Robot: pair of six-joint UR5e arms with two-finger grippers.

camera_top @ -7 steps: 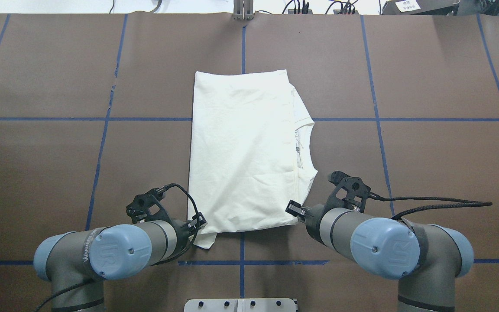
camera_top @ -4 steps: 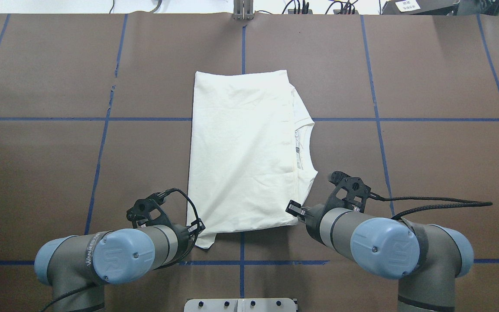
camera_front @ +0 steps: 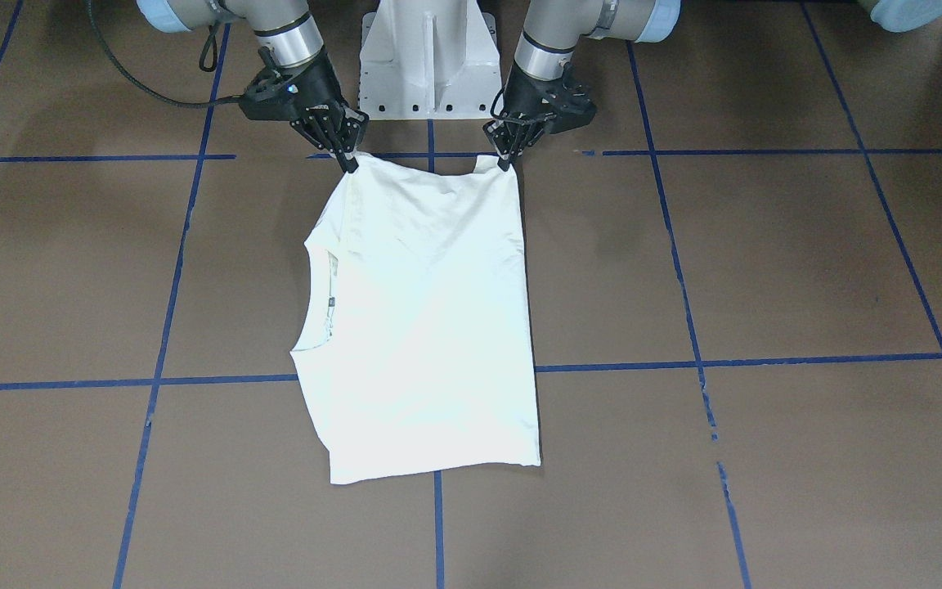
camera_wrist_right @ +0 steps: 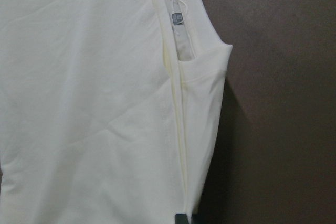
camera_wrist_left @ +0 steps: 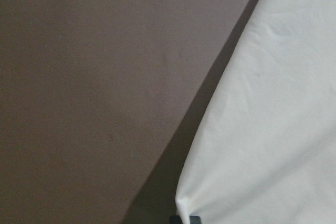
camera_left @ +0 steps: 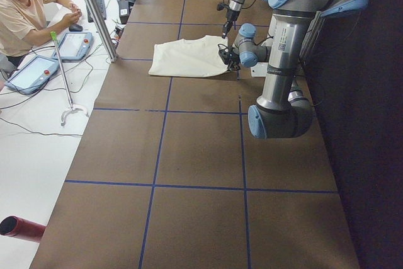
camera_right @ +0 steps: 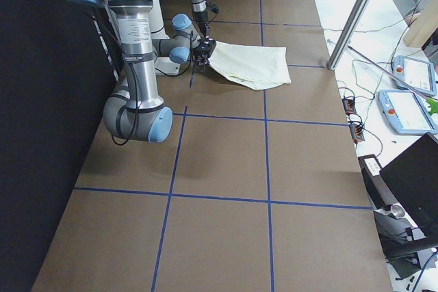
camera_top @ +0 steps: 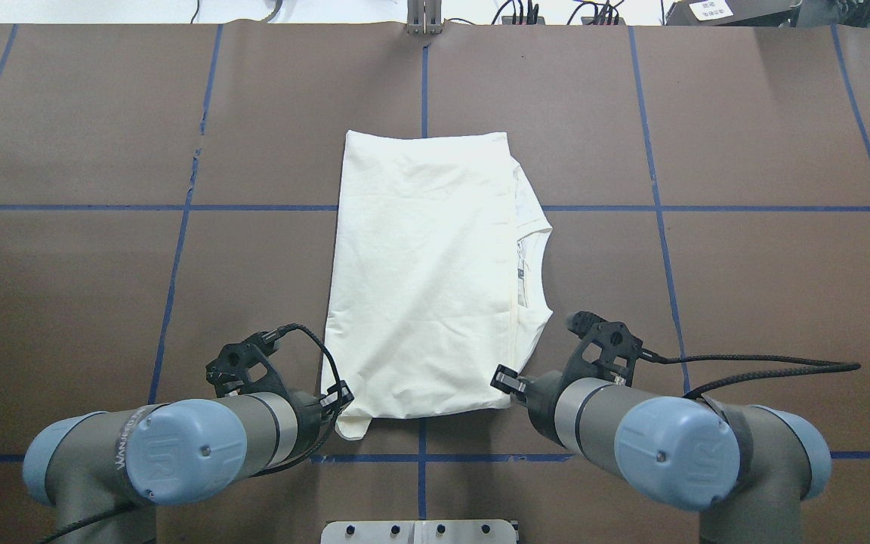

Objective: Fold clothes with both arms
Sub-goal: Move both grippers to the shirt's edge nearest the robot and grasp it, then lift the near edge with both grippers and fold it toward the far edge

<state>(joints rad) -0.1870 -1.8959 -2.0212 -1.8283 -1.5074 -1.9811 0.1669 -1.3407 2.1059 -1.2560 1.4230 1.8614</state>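
A cream-white long-sleeved T-shirt (camera_top: 424,272) is lying in the middle of the brown paper-covered table with its blue tape grid (camera_top: 65,302). It is already folded into a long rectangle, plain side up, with the neckline and label peeking out along the robot's right edge.

The silver-grey left arm with light-blue joint caps (camera_top: 186,446) is pinching the near left corner, where a small tab of cloth is sticking out. The matching right arm (camera_top: 669,446) is pinching the near right corner. Both pairs of jaws are closed down narrow on the fabric, and each wrist view shows the cloth gathering into the tips.

As I read it, the shirt is being pulled toward the base. To do that well, the two corners should be moving together at the same height. The edge between them should stay lightly taut, without so much pull that a corner slips free. The loose neckline layer on the right could sag out of line, so the pull wants to be slow and straight.

Both arms are crouching low near the base, forearms angling inward and wrists tipping down, almost mirroring each other.
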